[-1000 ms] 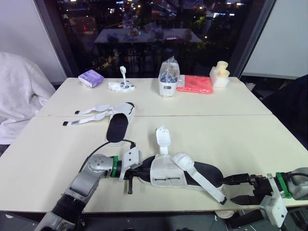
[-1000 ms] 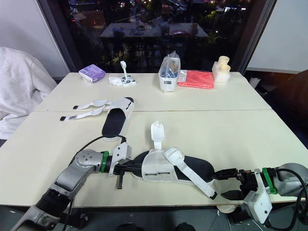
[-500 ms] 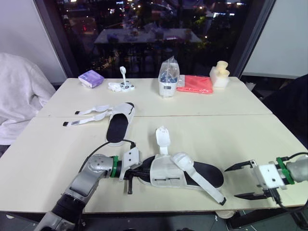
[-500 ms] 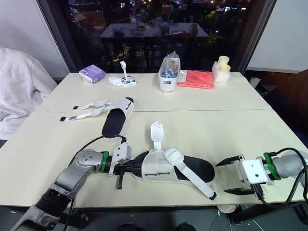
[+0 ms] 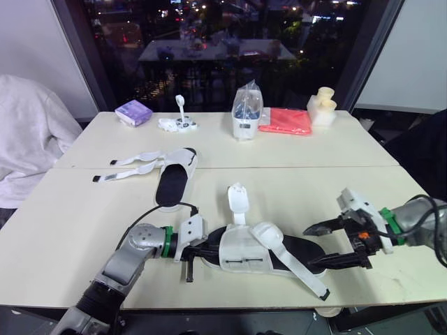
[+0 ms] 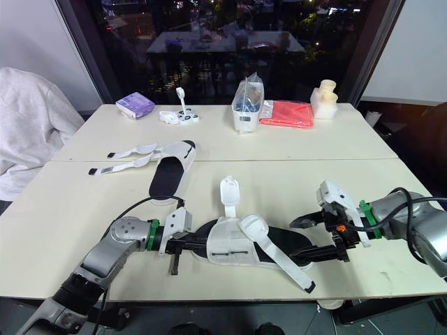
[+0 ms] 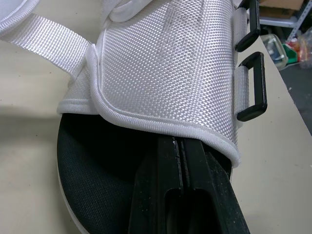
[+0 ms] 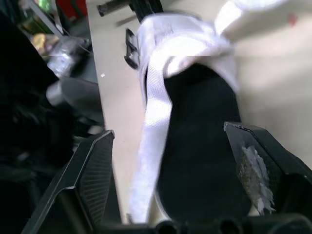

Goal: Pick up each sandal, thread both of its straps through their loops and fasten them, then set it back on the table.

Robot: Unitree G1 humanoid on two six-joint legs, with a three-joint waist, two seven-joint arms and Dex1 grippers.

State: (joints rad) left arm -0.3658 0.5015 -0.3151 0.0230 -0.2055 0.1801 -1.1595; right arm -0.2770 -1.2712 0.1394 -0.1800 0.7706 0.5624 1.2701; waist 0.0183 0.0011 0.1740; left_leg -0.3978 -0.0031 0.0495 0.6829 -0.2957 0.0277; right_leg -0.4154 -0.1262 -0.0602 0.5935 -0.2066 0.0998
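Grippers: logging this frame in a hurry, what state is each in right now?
Left gripper: shut, fingers tucked under the sandal's upper.
Right gripper: open, holding nothing, fingers either side of the sandal's heel.

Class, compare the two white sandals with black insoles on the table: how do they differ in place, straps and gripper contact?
The near white sandal lies crosswise by the front edge of the table; the far white sandal lies farther back, to the left. The shut left gripper sits at the near white sandal's left end and the open right gripper straddles its right end; the far white sandal is untouched. Both have unfastened straps.
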